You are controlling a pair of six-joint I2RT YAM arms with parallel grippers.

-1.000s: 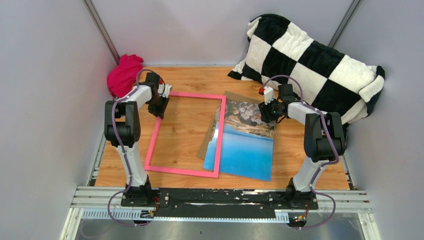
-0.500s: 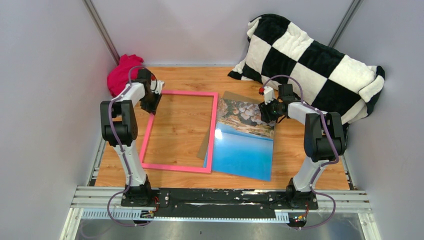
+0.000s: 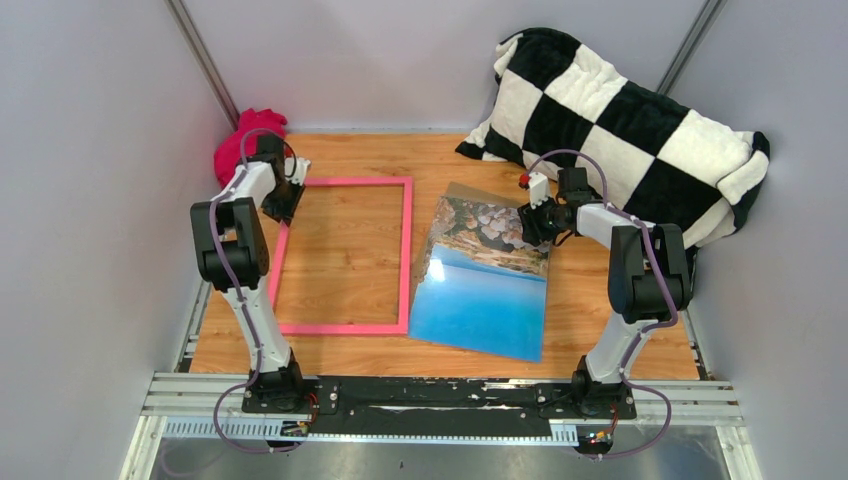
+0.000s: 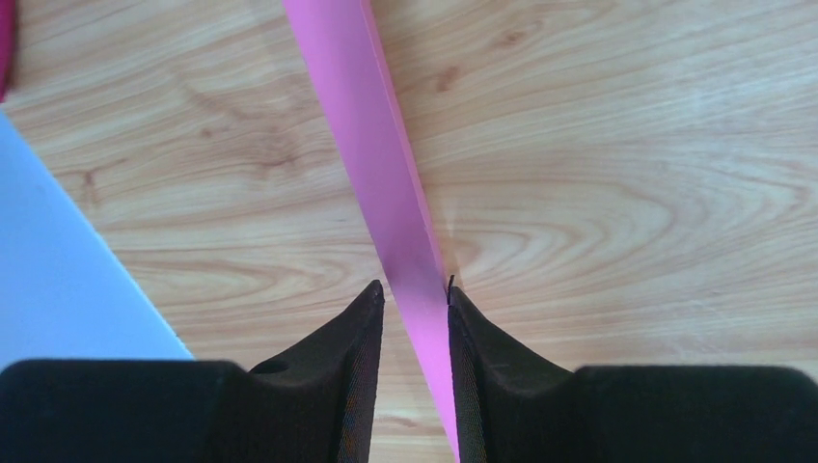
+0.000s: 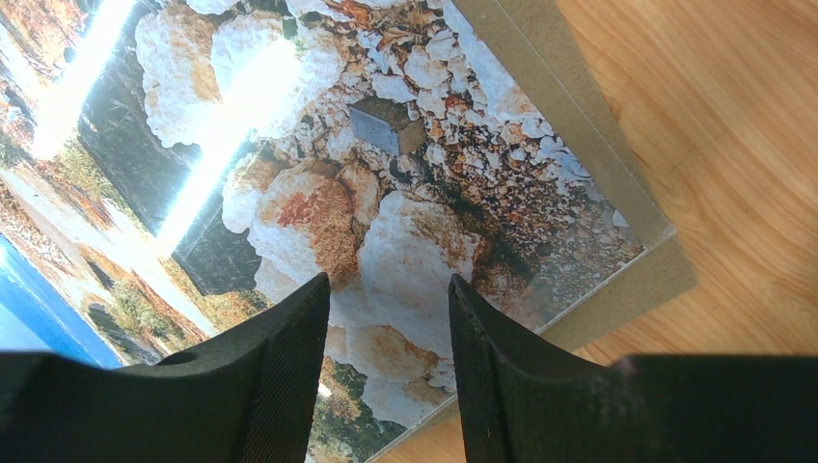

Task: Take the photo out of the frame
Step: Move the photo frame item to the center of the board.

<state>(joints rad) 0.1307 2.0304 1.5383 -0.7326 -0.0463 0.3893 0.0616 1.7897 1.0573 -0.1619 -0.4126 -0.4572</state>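
Photo (image 3: 485, 285): blue sea, pale rocks

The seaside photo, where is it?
From above, the photo lies flat on the table, just right of the pink frame, with the right gripper over its far rocky corner.

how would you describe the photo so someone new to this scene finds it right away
Find the big black-and-white checked pillow at the far right of the table. Nearer and left of it, the photo lies flat beside the empty pink frame. It alone shows an image: pale rocks at the far end, blue sea nearer, with a brown board peeking out beneath.
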